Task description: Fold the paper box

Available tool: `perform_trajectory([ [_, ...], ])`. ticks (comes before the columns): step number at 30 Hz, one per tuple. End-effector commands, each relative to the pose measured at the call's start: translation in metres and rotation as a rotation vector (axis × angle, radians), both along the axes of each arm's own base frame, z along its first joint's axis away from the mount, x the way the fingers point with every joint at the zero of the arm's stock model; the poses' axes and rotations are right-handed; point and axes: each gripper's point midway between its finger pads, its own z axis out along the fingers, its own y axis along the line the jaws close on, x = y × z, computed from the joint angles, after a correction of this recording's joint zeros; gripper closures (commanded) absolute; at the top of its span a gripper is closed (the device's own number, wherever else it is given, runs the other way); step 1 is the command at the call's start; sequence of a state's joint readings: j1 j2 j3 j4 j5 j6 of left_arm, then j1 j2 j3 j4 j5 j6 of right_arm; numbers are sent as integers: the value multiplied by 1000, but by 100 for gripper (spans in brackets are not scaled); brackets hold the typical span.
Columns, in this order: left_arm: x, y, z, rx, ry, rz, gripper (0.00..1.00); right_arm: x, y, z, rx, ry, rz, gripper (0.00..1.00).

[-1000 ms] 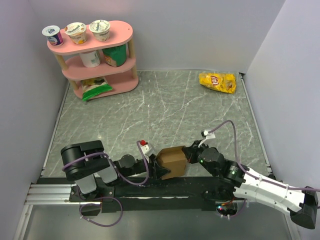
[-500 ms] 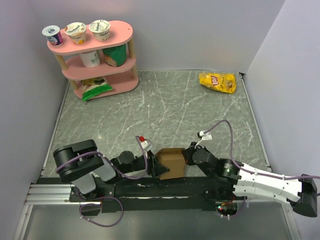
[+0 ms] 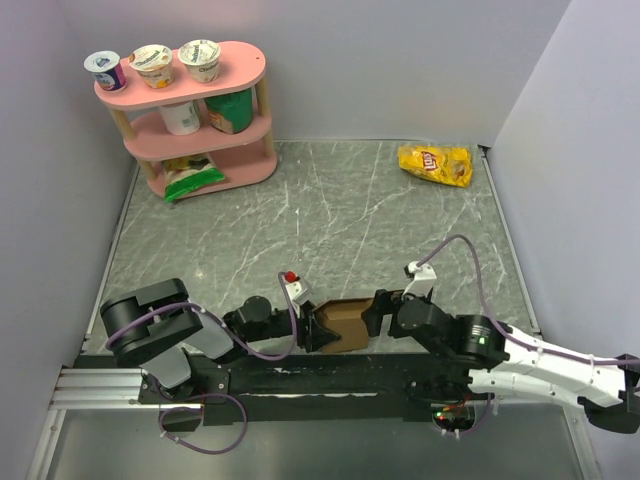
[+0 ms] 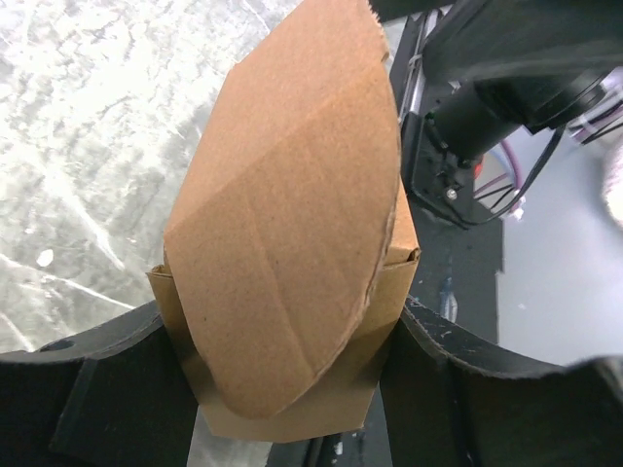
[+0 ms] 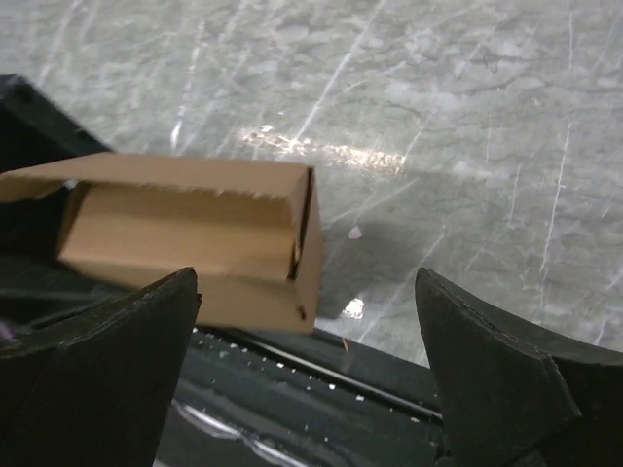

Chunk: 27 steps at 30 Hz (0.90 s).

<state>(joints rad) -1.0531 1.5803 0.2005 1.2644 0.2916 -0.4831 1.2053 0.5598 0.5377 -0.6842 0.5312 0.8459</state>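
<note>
Near edge of the table (image 3: 330, 220), about mid-width: the paper box (image 3: 347, 321) sits at the black base rail (image 3: 300, 385), between the two grippers. Whether it rests on the surface we cannot tell.

The left gripper (image 3: 313, 328) is clenched on the paper box; its wrist view shows a finger pressed against each side wall. There a rounded flap (image 4: 292, 224) stands towards the camera and hides the rest of the box. The top view shows only a small brown block.

The right gripper (image 3: 372, 316) is released. Its wrist view shows both fingers (image 5: 506, 379) spread wide, with the box towards the picture-left one. That finger hides the box's lower corner, so contact is undetermined. A slit gapes at the box's end.

Far right corner: yellow chip bag (image 3: 435, 164). Far left corner: pink shelf (image 3: 190, 110) carrying cups.
</note>
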Motion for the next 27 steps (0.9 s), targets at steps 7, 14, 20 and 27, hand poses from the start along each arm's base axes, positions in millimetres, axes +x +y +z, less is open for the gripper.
perform_trajectory([
  [7, 14, -3, -2, 81, -85, 32, 66, -2, 17, 94, 155, -174, 159, 8],
  [14, 32, -6, -5, 208, -134, 220, 63, -3, 75, 109, 449, -39, 118, 14],
  [20, 38, -7, 0, 219, -149, 298, 61, -1, 104, 84, 454, 16, 132, 18],
  [27, 30, -13, 1, 221, -163, 321, 60, 7, 97, 66, 427, 8, 73, 24],
])
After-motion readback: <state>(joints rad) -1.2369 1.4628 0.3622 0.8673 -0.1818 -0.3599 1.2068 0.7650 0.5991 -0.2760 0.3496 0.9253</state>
